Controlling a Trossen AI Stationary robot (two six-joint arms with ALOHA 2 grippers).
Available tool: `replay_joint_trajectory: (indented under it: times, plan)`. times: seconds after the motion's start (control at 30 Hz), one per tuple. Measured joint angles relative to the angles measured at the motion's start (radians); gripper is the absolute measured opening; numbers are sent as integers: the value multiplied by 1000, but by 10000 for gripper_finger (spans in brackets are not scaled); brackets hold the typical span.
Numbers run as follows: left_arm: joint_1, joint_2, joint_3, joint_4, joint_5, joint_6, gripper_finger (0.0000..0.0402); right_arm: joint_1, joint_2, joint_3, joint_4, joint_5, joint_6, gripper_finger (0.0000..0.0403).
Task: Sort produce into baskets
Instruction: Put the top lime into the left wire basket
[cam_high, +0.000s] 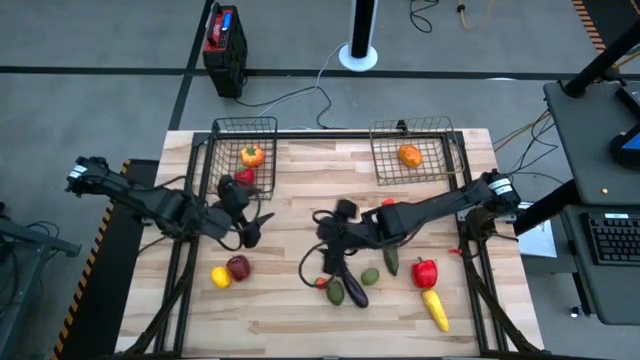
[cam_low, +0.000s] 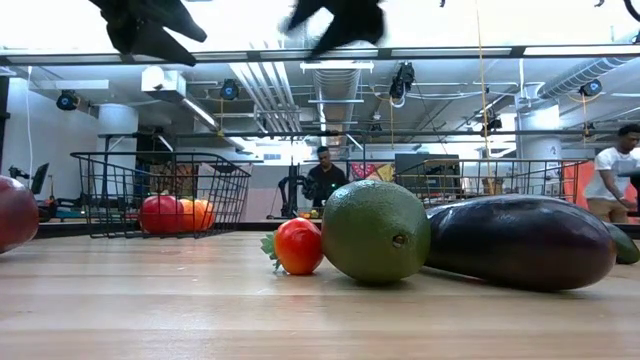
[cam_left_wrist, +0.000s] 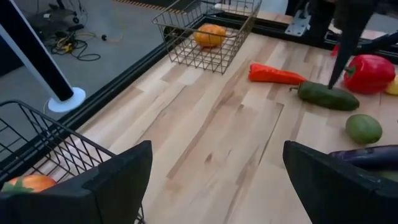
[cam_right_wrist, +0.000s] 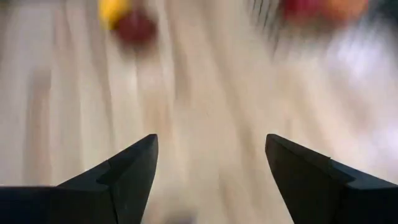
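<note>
A black-and-red box (cam_high: 224, 40) beyond the wooden table (cam_high: 300, 190)

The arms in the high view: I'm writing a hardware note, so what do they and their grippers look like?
Both arms are dark, nearly black, built of jointed segments, with a pale silver-white collar near the outer end of each. Black cables loop beside the left gripper and the right gripper. In the wrist views, the fingers are matte black wedges tapering to blunt tips. No readable markings show.
</note>
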Motion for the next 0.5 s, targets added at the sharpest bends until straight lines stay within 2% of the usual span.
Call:
replay_joint_trajectory:
  times: [0.13,0.27,0.33,0.5]
  plan:
    - [0,13,0,0,0,-1,341,0,0,23,-333,-103,218,288]
    - [0,17,0,0,0,-1,341,10,0,2,-530,-191,317,288]
    - [0,17,0,0,0,-1,341,24,0,-18,-560,-228,266,291]
    - [0,18,0,0,0,11,341,99,0,-53,-570,-257,-6,297]
